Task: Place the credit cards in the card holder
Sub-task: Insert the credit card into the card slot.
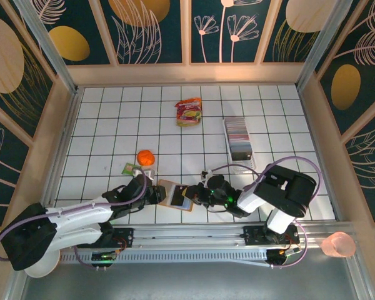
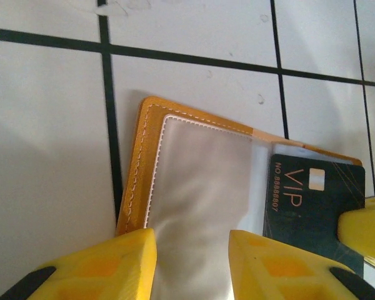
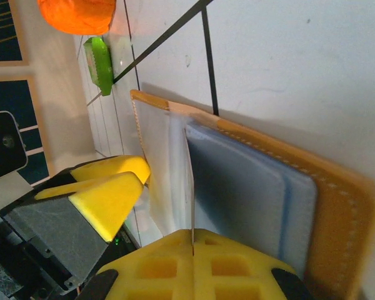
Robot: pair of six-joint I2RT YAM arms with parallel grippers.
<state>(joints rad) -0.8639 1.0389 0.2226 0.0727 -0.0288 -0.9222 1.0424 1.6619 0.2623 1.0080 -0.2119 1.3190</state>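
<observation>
**Top view.** One card holder [image 1: 174, 195] lies open on the white tiled table [image 1: 100, 125], low in the frame and just left of centre. It has an orange-brown rim and a pale inside. Two grippers meet over it. The left gripper [image 1: 153, 192] is at its left edge and the right gripper [image 1: 197, 194] at its right edge. Up and to the left sit one orange ball [image 1: 145, 157] and one small green item [image 1: 130, 168]. One red-and-yellow snack packet [image 1: 189, 112] lies near the top centre. One clear tray [image 1: 228, 134] in the upper right holds a packed row of credit cards [image 1: 240, 137], too many to count.

**Left wrist view.** The holder [image 2: 137, 181] fills the centre. It shows white stitching on its orange border and a clear, wrinkled plastic sleeve. One dark VIP card [image 2: 312, 200] lies at its right side. The left fingers [image 2: 106, 265] stand apart at the bottom edge with the sleeve between them, and they clamp nothing. A yellow finger of the other gripper touches the card at the right edge.

**Right wrist view.** The right gripper [image 3: 192, 240] is at the bottom centre with its jaws closed on the card [image 3: 192, 187], which shows edge-on as a thin line. The holder's [image 3: 337, 206] grey-blue pocket lies to the right of it. The left gripper's [image 3: 140, 177] two yellow tips are at the left, slightly parted. The ball [image 3: 78, 12] and the green item [image 3: 100, 65] are in the upper left.
</observation>
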